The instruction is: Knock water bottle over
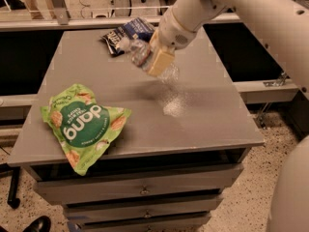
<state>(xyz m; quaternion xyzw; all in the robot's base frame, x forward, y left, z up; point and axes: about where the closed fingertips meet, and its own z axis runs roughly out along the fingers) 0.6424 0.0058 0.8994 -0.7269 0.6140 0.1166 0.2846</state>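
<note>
The water bottle (137,52) is a small clear ribbed bottle with a white cap. It is tipped far over at the back of the grey table (207,115), cap pointing left and base to the right. My gripper (160,60) is closed around the bottle's middle from the right, on the end of the white arm that comes in from the upper right. The gripper hides part of the bottle's body.
A dark blue snack bag (126,32) lies just behind the bottle at the table's back edge. A green Dang chips bag (82,122) lies at the front left. Drawers sit under the tabletop. A metal rail runs behind the table.
</note>
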